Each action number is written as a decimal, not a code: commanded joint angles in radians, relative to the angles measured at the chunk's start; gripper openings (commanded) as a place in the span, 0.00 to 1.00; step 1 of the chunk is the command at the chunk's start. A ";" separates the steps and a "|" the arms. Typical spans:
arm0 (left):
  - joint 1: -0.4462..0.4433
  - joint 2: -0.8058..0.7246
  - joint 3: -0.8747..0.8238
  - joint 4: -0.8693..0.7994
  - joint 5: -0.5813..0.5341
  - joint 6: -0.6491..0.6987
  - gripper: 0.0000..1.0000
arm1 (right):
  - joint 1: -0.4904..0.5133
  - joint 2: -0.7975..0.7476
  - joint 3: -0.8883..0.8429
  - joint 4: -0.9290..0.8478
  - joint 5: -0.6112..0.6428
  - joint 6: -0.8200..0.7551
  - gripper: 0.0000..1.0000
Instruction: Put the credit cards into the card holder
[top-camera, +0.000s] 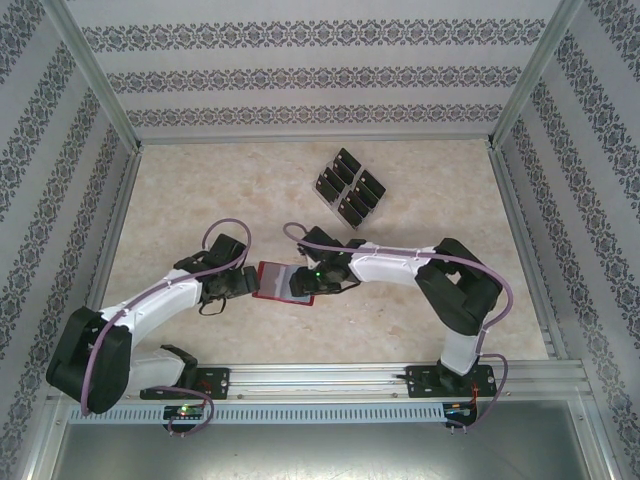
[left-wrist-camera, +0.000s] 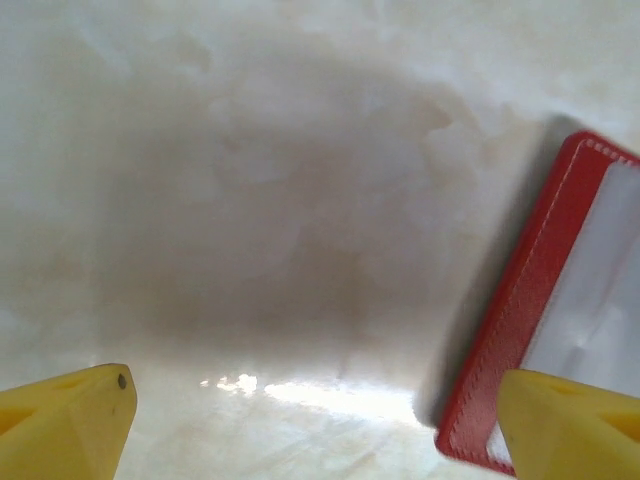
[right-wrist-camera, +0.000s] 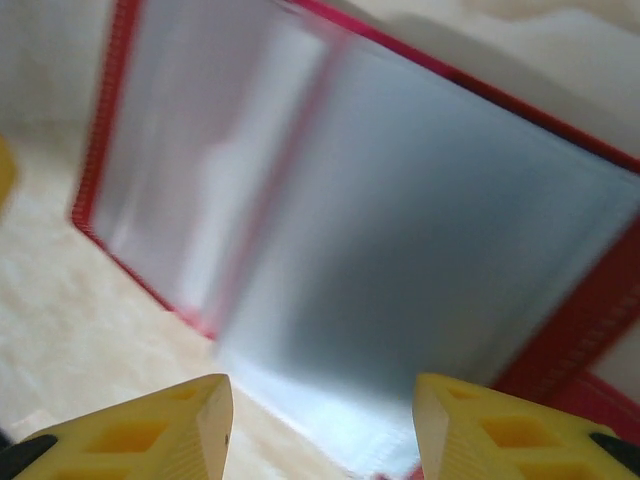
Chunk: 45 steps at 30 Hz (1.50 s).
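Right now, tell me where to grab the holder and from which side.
Take the holder by its red left edge, coming in from the left with the left claw. It lies open and flat on the table, so probably only that stitched rim gives a hold; the clear sleeves look flimsy.

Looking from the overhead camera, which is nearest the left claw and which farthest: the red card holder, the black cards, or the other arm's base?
1. Red card holder: right beside the left gripper.
2. Black cards: far side, near the middle.
3. Right arm's base: near edge, on the right.
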 joint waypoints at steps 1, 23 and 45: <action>0.002 0.007 0.031 0.009 0.025 0.029 0.93 | -0.058 -0.047 -0.051 -0.026 0.053 -0.038 0.52; -0.123 0.240 0.210 0.041 0.043 0.107 0.93 | -0.166 -0.194 -0.066 -0.036 -0.004 -0.071 0.51; -0.165 0.428 0.244 0.063 -0.037 0.115 0.92 | -0.110 -0.070 -0.073 0.030 -0.026 -0.043 0.49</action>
